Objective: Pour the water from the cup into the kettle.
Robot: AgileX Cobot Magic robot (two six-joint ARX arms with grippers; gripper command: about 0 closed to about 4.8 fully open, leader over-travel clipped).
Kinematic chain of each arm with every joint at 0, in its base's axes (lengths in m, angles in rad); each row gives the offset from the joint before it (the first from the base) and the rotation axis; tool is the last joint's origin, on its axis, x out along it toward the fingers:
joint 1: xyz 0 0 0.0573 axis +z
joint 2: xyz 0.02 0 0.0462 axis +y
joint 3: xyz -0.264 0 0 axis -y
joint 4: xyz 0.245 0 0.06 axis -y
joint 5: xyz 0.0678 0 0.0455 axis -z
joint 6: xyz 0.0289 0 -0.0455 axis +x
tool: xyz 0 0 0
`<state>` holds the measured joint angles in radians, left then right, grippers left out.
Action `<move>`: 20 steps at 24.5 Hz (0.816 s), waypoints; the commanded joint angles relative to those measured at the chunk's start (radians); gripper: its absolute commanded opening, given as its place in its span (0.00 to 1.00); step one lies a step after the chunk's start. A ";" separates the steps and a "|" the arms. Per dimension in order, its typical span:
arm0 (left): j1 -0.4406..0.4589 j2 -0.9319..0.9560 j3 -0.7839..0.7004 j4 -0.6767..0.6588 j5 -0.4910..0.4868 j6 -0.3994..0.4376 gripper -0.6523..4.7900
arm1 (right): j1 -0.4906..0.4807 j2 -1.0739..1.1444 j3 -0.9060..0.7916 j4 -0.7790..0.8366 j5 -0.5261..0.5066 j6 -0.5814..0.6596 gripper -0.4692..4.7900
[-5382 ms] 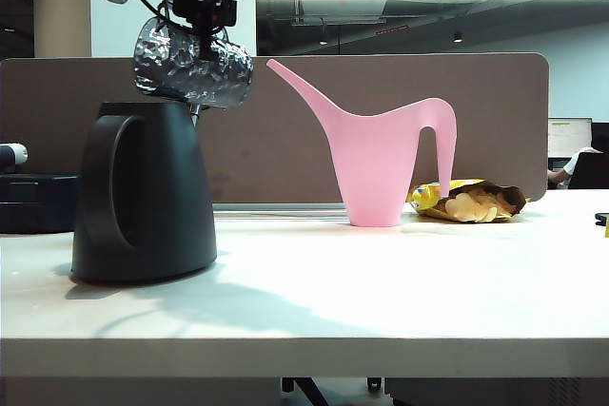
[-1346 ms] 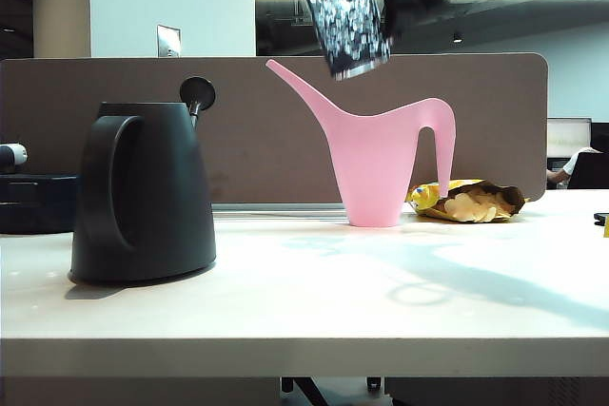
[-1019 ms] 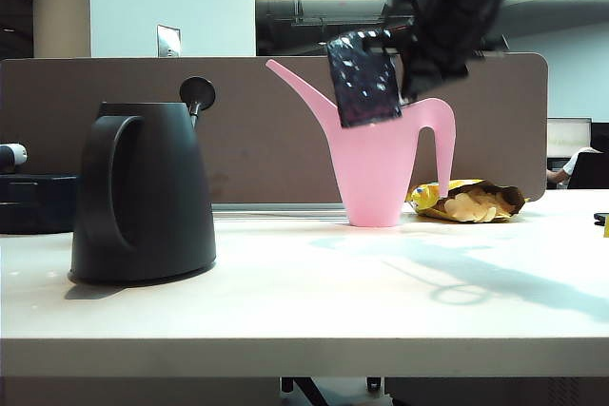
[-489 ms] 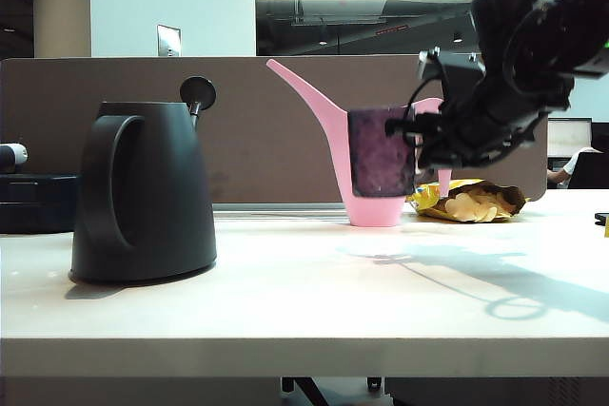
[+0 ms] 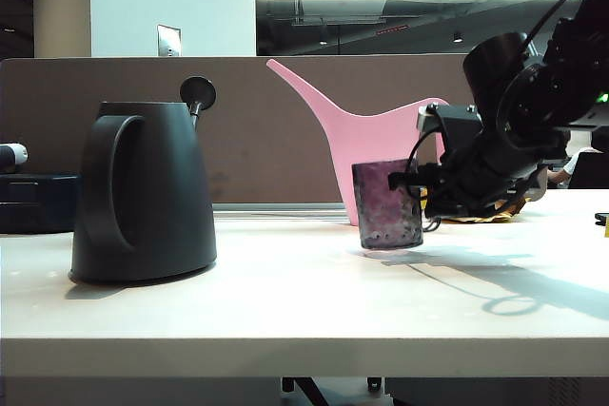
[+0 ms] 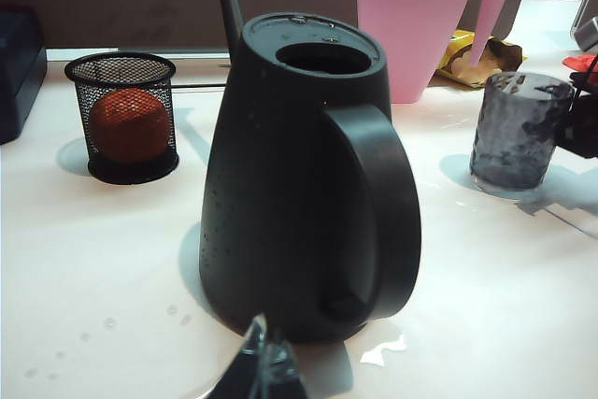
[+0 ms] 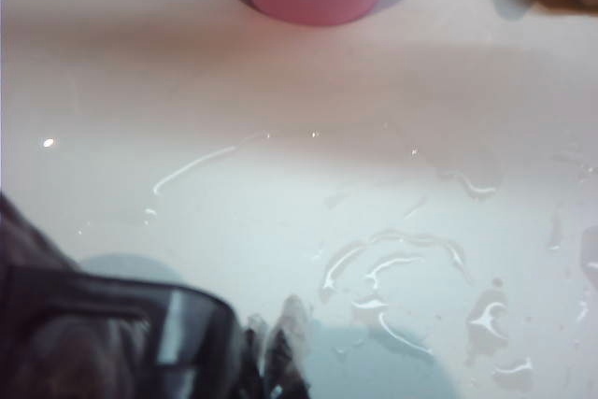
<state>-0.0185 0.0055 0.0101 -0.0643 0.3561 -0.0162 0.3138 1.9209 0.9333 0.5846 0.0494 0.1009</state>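
Gripping cup [image 5: 387, 204] handle, right gripper [image 5: 425, 192] clenched; left gripper [image 6: 262, 366] cropped, state unclear.

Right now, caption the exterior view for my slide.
Right gripper, shut on the cup, sets it upright on the table beside the black kettle.

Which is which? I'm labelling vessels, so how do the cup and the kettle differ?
The kettle is large, matte black and opaque; the cup is small, translucent purple and dimpled. The kettle stands free at the left; the right gripper is shut on the cup's handle side. Both stand upright on the table.
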 commanded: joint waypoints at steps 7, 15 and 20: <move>0.000 0.001 0.002 0.014 0.000 0.000 0.11 | 0.000 0.046 0.005 -0.011 0.004 0.004 0.10; 0.000 0.001 0.003 0.014 0.000 0.001 0.11 | 0.001 -0.024 0.005 -0.133 0.065 0.004 0.33; 0.000 0.001 0.003 0.014 0.001 0.000 0.11 | 0.001 -0.090 0.005 -0.150 0.068 0.004 0.43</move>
<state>-0.0185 0.0055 0.0101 -0.0643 0.3561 -0.0162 0.3153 1.8439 0.9382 0.4351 0.1123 0.1055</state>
